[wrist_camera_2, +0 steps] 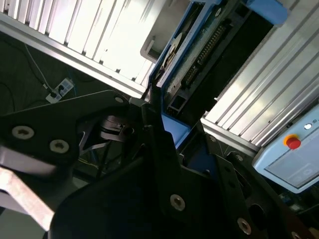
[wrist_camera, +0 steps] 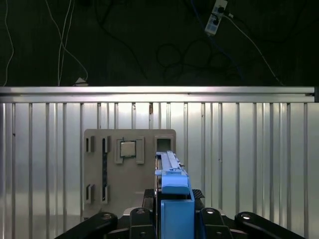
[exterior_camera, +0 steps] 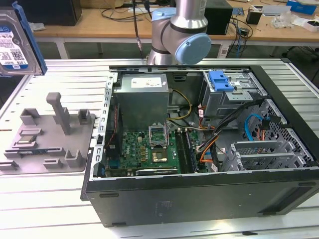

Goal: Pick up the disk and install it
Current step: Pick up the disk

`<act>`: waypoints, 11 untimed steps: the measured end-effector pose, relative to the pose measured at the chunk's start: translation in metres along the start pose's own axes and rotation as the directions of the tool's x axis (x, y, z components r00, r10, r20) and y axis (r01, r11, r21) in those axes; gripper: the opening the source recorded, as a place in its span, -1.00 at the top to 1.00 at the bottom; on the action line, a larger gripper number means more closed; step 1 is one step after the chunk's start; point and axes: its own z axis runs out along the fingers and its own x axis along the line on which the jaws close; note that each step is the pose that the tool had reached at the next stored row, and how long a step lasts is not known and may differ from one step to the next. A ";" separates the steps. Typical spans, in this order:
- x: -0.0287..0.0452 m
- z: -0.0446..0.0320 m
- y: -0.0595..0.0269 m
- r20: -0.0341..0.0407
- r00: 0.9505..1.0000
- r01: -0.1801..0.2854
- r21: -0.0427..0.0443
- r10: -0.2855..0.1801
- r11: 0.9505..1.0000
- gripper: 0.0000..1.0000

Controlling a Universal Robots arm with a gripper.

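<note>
The disk, silver with a white and blue label and blue side rails, hangs high above the table at the exterior view's far left. In the first wrist view the disk is edge-on, and my gripper is shut on its blue rail. The second wrist view shows the disk from the connector side, gripped by my black fingers. It is held over the grey fixture plate, well apart from the open computer case.
The case lies on its side with motherboard, grey power supply, cables and a drive cage with a blue latch. The grey fixture plate sits at the exterior view's left. The arm's base stands behind the case.
</note>
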 end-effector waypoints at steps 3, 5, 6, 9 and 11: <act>0.0001 -0.0048 0.0001 0.000 1.000 0.000 0.000 0.000 1.000 0.26; 0.0001 -0.0056 0.0000 0.000 1.000 0.000 0.000 0.000 1.000 0.26; 0.0001 -0.0056 0.0000 0.000 1.000 0.000 0.000 0.000 1.000 0.26; 0.0001 -0.0057 0.0000 0.000 1.000 0.000 0.000 0.000 1.000 0.26; 0.0001 -0.0058 0.0000 0.000 1.000 0.000 0.000 0.000 1.000 0.26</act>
